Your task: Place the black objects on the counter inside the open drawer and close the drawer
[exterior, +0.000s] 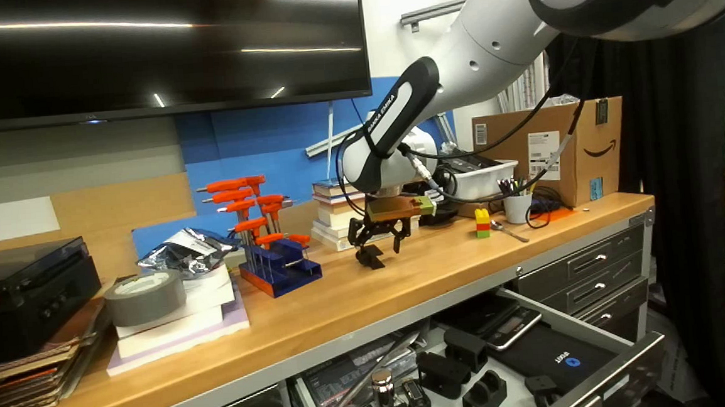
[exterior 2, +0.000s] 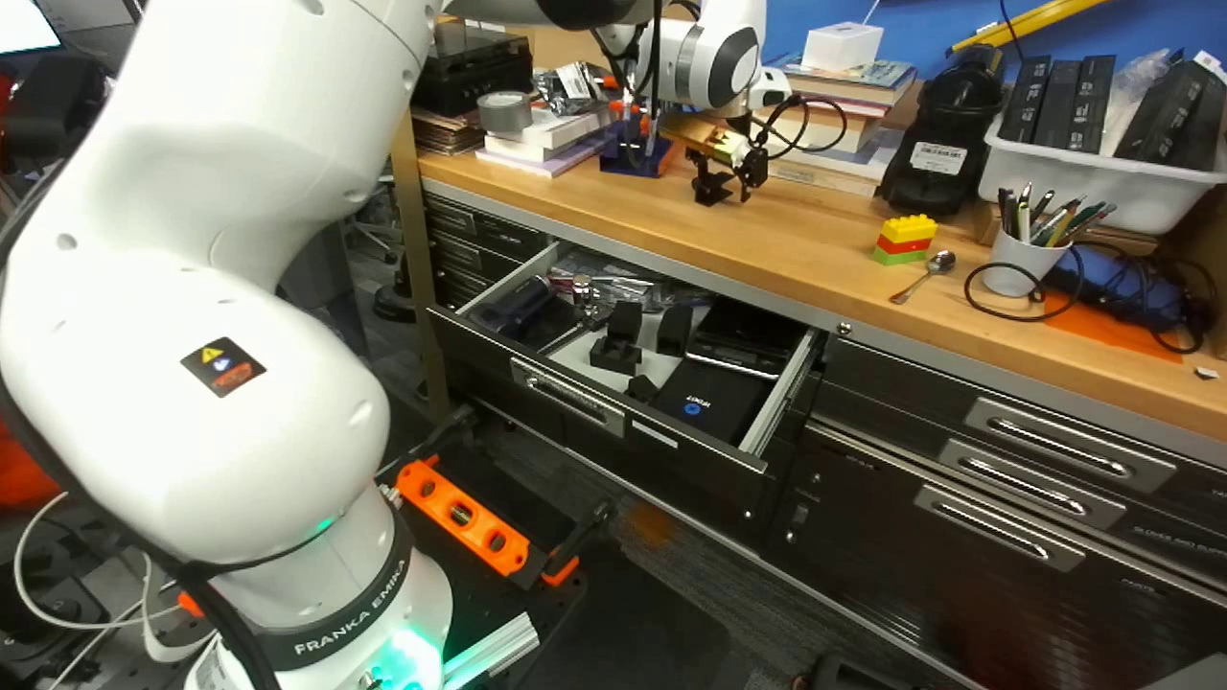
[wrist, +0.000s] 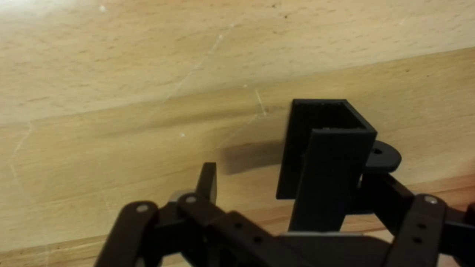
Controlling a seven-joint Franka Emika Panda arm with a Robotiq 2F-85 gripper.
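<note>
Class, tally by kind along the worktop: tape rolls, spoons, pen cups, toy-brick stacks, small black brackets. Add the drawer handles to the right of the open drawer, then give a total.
1 tape roll
1 spoon
1 pen cup
1 toy-brick stack
1 black bracket
3 drawer handles
Total: 8

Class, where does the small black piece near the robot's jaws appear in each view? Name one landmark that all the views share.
In an exterior view: the black piece is just below the picture's centre.
In an exterior view: the black piece is in the upper half, right of centre.
In the wrist view: the black piece is right of centre, mostly in the lower half.
Shared landmark: the wooden counter.
</note>
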